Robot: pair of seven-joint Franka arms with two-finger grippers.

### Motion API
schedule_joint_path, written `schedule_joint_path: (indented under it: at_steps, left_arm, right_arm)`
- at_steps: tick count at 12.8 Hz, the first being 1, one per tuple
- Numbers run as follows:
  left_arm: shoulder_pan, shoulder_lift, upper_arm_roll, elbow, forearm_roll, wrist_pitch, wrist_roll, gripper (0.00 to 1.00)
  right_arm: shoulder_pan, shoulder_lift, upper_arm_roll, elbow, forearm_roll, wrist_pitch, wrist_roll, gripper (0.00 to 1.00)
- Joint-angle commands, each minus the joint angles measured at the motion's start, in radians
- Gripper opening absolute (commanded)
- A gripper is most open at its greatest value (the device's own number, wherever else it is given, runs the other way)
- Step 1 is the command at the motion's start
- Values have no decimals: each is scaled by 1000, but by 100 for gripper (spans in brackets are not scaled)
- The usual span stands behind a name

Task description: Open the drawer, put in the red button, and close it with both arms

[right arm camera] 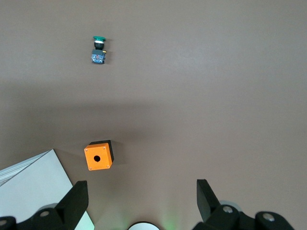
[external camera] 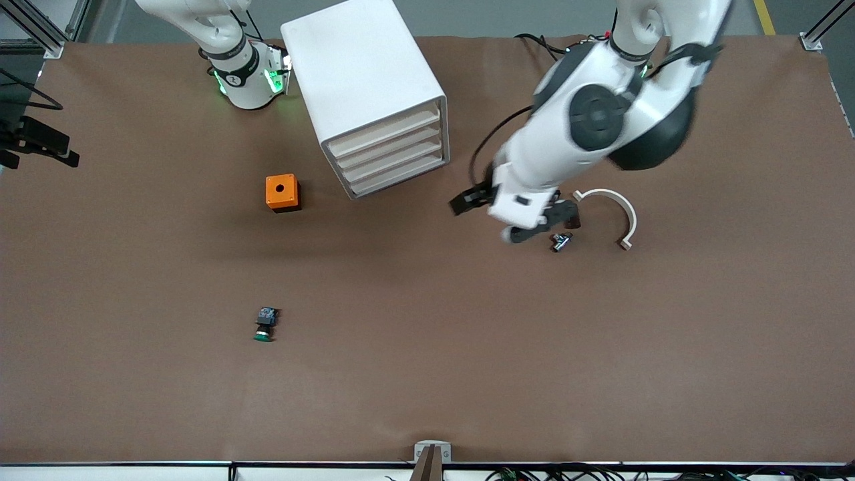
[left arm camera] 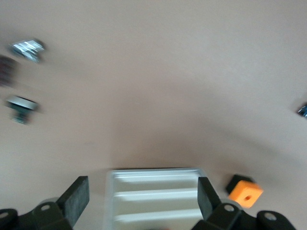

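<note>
The white cabinet (external camera: 367,73) stands toward the robots' edge of the table, and all four cream drawer fronts (external camera: 391,150) are shut. My left gripper (external camera: 538,226) is open and empty, high over the table beside the cabinet's front. In the left wrist view the drawer fronts (left arm camera: 153,201) show between its fingers (left arm camera: 76,199). I cannot make out the red button. A dark blurred thing (left arm camera: 5,72) at the edge of the left wrist view cannot be identified. My right gripper (right arm camera: 141,199) is open and empty, and that arm waits high over its base.
An orange box with a hole (external camera: 282,192) sits beside the cabinet, toward the right arm's end. A green-capped button (external camera: 266,324) lies nearer the front camera. A small black and silver part (external camera: 561,240) and a white curved piece (external camera: 628,208) lie by the left gripper.
</note>
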Motion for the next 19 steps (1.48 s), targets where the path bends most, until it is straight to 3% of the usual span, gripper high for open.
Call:
schedule_joint_path:
  at_steps: [1,5,10,12,17,19]
  left_arm:
    - [139,-110,-6,-37,37,-138,220,99]
    - [334,-188,-6,-51,97,-239,496,99]
    - [487,-296,-6,-151,135,-241,752,99]
    - [479,-300,11,-151,145,-239,783,99]
    - [299,-297,202,-149,166,-178,783,99]
    - [282,-297,227,-145,181,-161,785,99]
  right_arm:
    - [-48,-55,48,-38,-12,-7,11,100]
    - [-68,-95,79,-88,-12,12,11,100]
    - [-64,-101,79,-93,-12,15,13,100]
    - [-62,-102,77,-93,-12,29,13,100]
    - [-61,-131,74,-126,-12,76,11,100]
    - [-59,-156,74,-157,-12,95,11,100]
